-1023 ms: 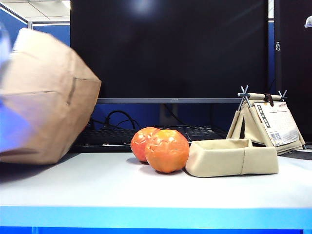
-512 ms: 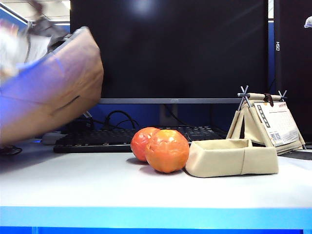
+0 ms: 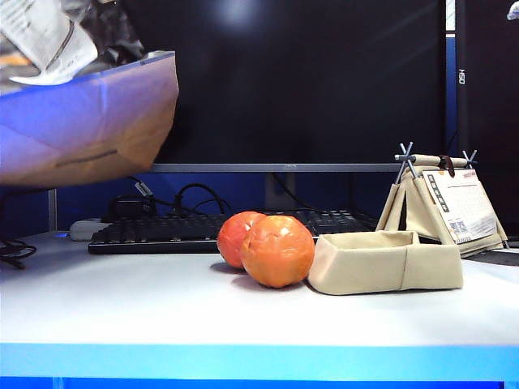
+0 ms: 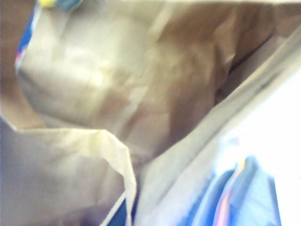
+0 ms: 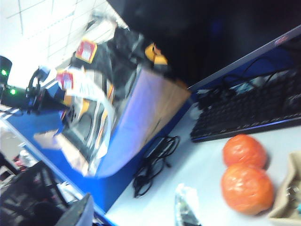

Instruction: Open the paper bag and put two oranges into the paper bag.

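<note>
The brown paper bag (image 3: 89,121) hangs tilted in the air at the upper left, its white receipt (image 3: 45,36) at the top. My left gripper (image 5: 56,94) is shut on the bag's top edge. Its own view is filled with creased brown paper bag (image 4: 141,84), and its fingers are hidden there. Two oranges (image 3: 278,250) (image 3: 238,237) touch each other on the table's middle, below and right of the bag. My right gripper (image 5: 134,212) hovers open and empty, well off from the oranges (image 5: 247,188); only its pale fingertip shows at the top right edge of the exterior view.
A low beige fabric tray (image 3: 385,261) lies against the front orange's right side. A beige calendar stand (image 3: 442,203) is at the far right. A black keyboard (image 3: 162,231), cables (image 5: 153,165) and a large dark monitor (image 3: 284,81) fill the back.
The bag has lifted off the table at the left and swung upward, tipping its base toward the middle and uncovering the keyboard. The oranges and the tray have not moved.
</note>
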Controlling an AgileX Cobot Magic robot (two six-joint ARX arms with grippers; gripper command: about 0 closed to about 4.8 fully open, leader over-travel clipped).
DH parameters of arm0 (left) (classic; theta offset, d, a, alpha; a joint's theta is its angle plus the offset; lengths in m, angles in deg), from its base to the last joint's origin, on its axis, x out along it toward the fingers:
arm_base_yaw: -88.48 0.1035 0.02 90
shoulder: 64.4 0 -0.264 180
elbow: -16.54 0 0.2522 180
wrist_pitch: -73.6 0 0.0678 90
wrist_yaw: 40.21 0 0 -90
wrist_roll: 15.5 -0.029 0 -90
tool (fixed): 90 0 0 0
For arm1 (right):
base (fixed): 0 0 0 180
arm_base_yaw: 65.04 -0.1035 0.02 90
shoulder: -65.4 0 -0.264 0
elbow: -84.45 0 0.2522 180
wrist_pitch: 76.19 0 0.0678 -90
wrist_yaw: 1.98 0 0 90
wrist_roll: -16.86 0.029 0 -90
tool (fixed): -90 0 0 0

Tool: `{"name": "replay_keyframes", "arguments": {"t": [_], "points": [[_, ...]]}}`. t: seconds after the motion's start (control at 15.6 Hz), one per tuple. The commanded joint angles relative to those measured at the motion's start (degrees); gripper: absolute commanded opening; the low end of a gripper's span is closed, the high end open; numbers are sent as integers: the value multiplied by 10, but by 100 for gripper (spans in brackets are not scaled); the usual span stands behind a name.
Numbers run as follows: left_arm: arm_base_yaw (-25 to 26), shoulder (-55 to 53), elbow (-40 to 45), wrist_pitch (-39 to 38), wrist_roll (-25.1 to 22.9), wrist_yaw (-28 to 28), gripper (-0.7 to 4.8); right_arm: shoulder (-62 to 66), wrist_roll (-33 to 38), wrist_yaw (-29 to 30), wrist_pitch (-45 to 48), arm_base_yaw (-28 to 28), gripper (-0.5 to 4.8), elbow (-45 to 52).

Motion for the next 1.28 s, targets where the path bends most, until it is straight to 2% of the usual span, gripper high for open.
{"name": "replay_keyframes", "arguments": {"t": [0.06,0.13,0.26,0.51,0.64,0.77,0.9,1.02,1.09,1.15,1.28], "points": [[-82,3,-44,1,-70,-126,-5,-1,10,24,10,-1,223,-9],[-120,3,-56,-11,-104,-179,-6,-1,11,25,11,-1,223,-9],[-191,3,-61,-15,-139,-280,-6,-1,11,32,10,-1,223,-9],[-263,1,-61,-43,-256,-384,-6,-1,15,48,10,-1,223,-9],[-296,1,-61,-43,-294,-413,-5,-1,15,47,10,0,223,-9],[-329,-2,-61,-42,-334,-420,-6,-1,15,45,6,-1,223,-9],[-396,-2,-60,-42,-342,-419,-5,-1,15,40,-3,0,223,-9],[-440,-2,-51,-42,-340,-415,-5,-1,15,35,-7,0,223,-9],[-465,-6,-31,-42,-329,-414,-5,-1,15,15,-6,0,223,-9],[-481,-10,18,-42,-318,-427,-5,-1,15,15,-6,0,223,-9],[-480,-11,85,-36,-317,-471,-5,-1,15,16,-7,-1,223,-9]]}}
